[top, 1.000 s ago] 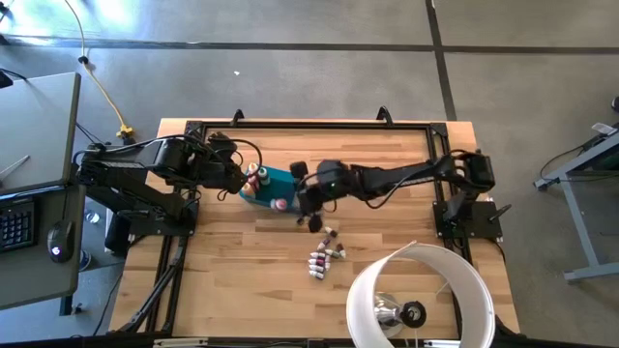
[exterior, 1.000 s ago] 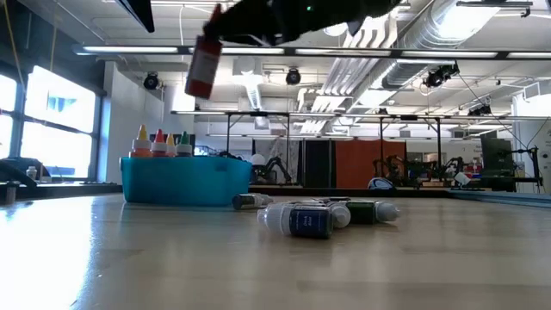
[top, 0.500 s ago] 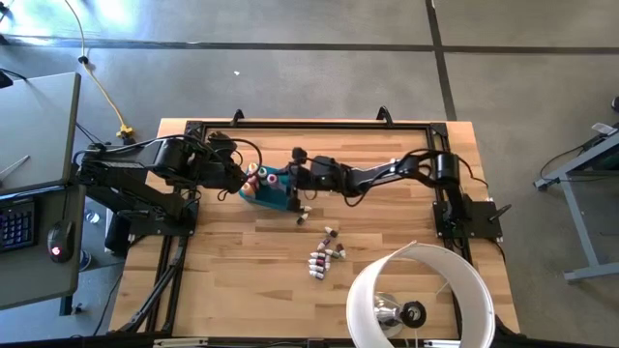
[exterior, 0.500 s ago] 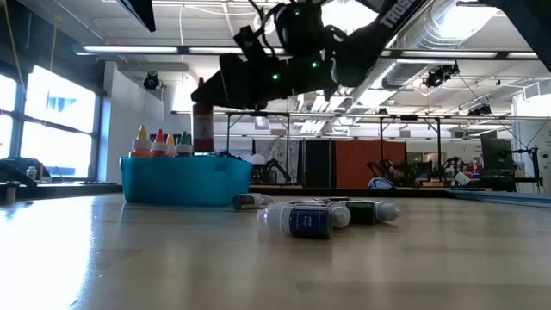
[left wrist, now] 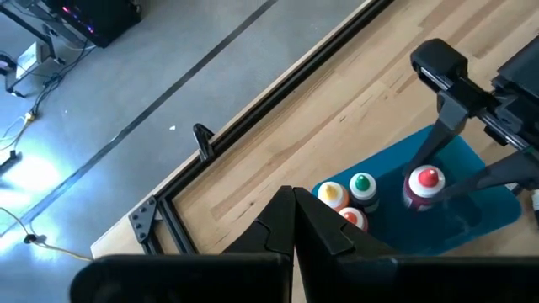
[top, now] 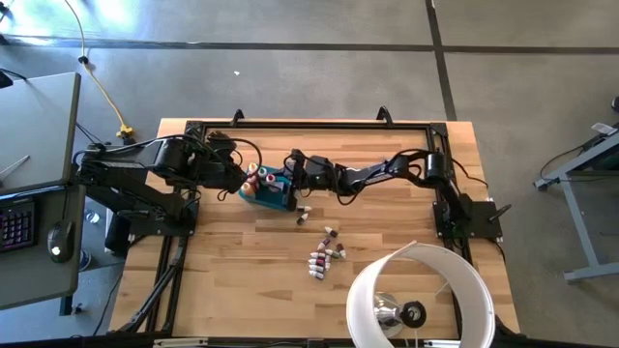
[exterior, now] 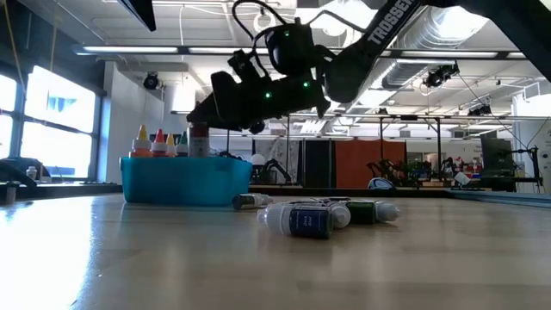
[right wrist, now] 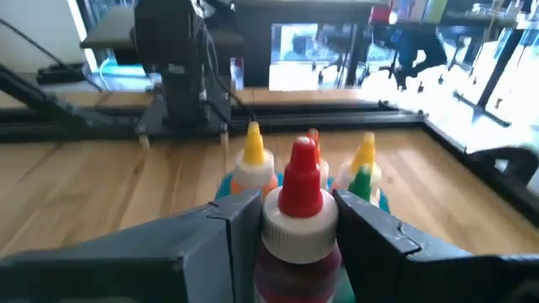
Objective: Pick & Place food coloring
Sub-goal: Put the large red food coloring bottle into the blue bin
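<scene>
Teal bin point(top: 274, 190) sat mid-desk point(top: 232, 280), toward the far side. Right tool point(right wrist: 296, 220) reached over the bin, its fingers clamped on a red-capped food coloring bottle point(right wrist: 296, 223); bottle upright, its lower end inside the bin. Same bottle from the left wrist view point(left wrist: 424, 187), with dark fingers on either side.

Four other bottles stood in the bin beside it: two yellow-capped point(left wrist: 331, 194), one green-capped point(left wrist: 363, 184), one red-and-white point(left wrist: 351, 219). In the low view their tips showed above the rim point(exterior: 159, 142).

Left tool point(left wrist: 293, 220) was clenched, holding nothing, just beside the bin's left end.

Loose bottles lay on the desk nearer the front: two just beside the bin point(top: 303, 213), then a cluster point(top: 325, 255) of about six lying on their sides; exact count not clear. A large white lamp shade point(top: 421, 295) overhung the front right corner of the desk.
</scene>
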Controlling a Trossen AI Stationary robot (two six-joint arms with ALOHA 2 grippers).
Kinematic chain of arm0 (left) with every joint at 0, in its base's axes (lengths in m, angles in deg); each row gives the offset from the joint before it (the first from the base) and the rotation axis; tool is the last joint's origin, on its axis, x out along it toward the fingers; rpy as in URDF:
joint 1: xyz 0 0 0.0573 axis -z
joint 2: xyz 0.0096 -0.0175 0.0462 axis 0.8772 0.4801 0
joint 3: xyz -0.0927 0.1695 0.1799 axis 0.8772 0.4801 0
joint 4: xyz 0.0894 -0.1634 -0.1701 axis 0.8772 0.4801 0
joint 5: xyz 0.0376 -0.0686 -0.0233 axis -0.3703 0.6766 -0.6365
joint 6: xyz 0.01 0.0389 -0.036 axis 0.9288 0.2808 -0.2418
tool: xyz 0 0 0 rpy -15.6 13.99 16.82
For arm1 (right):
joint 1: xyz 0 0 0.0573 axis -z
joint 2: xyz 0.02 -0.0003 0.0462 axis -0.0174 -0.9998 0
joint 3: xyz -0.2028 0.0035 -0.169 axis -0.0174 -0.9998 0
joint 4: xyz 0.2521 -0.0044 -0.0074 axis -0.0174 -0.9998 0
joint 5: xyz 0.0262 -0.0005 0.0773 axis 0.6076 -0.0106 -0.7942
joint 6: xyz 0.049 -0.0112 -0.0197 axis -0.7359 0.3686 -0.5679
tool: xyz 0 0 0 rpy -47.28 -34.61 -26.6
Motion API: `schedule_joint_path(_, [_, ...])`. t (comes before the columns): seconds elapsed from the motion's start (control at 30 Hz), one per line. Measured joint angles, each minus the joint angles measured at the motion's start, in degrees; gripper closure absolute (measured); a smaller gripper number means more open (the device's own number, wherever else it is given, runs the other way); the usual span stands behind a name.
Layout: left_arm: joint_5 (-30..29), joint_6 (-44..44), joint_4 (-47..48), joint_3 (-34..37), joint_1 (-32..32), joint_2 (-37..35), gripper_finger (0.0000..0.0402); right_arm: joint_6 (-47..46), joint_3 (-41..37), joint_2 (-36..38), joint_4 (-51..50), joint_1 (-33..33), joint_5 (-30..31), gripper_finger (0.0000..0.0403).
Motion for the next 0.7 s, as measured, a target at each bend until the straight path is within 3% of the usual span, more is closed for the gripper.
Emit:
schedule_joint_path(0.6, [0.0,0.0,0.0,0.0,0.0,0.0,0.0402,-2.5,0.3,-2.6,3.1,0.0,-0.2,0.0266])
schedule_joint_path(0.7, [0.0,0.0,0.0,0.0,0.0,0.0,0.0402,-2.5,0.3,-2.6,4.0,0.0,-2.7,0.0265])
